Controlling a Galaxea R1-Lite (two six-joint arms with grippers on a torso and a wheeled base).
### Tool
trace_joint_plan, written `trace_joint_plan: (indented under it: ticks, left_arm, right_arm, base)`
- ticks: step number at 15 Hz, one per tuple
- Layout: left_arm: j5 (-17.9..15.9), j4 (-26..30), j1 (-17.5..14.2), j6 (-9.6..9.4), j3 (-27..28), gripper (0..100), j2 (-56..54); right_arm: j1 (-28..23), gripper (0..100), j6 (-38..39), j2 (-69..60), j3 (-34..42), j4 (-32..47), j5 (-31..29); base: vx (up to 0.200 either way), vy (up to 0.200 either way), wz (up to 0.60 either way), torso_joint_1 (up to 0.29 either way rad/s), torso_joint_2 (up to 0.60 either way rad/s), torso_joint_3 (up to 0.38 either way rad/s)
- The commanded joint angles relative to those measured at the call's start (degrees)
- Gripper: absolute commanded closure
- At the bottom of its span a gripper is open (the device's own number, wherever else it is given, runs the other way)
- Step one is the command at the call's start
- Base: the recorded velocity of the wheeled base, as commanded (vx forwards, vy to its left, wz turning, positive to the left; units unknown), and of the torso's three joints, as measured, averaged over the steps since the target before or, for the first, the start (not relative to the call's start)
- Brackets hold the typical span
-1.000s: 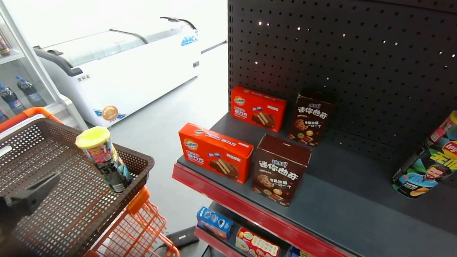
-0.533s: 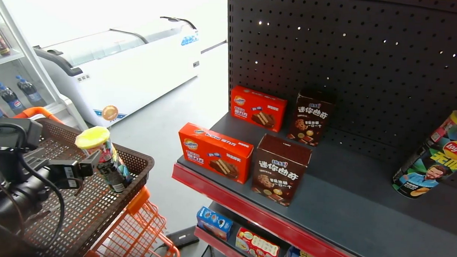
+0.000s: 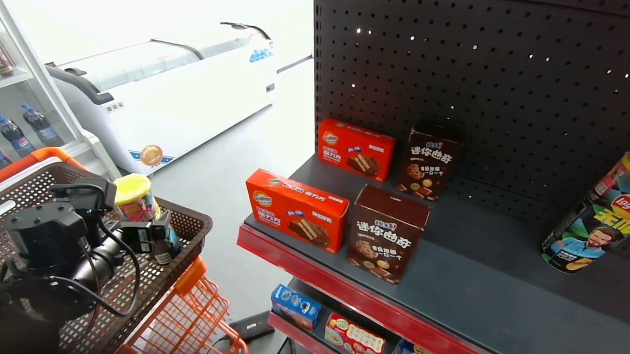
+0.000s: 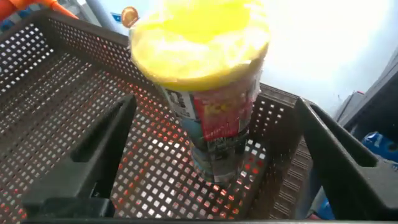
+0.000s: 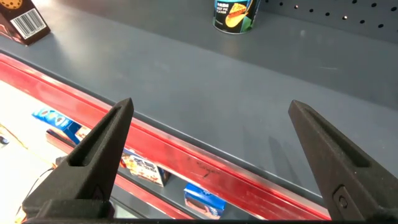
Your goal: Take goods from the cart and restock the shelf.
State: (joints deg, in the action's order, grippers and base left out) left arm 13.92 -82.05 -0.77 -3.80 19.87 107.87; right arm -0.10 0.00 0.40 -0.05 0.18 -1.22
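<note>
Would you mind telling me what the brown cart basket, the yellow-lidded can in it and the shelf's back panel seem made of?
Basket: likely moulded plastic, matt brown, with a regular hole grid. Can: probably a cardboard tube under glossy print; its yellow lid looks plastic. Back panel: seemingly painted metal pegboard, dark matt, evenly punched.

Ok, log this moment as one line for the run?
stage: pre-grasp | left gripper: open, straddling chip can in cart basket | right gripper: open, above shelf | stocked: one can on shelf
</note>
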Motion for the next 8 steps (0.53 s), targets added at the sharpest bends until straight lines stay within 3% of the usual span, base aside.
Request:
trace_joint_plan:
  ticks: [1, 5, 8]
  left_arm:
    - [0.1, -0.1, -0.9, 0.02, 3.4, 0, 5.5]
    - [0.1, 0.1, -3.6, 0.02, 8.1, 0, 9.6]
    - [0.1, -0.1, -3.8, 0.11, 9.6, 0, 11.9]
  right_arm:
    - [0.0, 0, 0.0, 0.0, 0.0, 0.0, 0.0]
    - [0.0, 0, 0.0, 0.0, 0.0, 0.0, 0.0]
    - [0.0, 0, 0.0, 0.0, 0.0, 0.0, 0.0]
  base:
    - [0.0, 0.0, 0.0, 0.0, 0.0, 0.0]
    - [0.0, 0.0, 0.0, 0.0, 0.0, 0.0]
    - [0.0, 0.0, 0.0, 0.0, 0.0, 0.0]
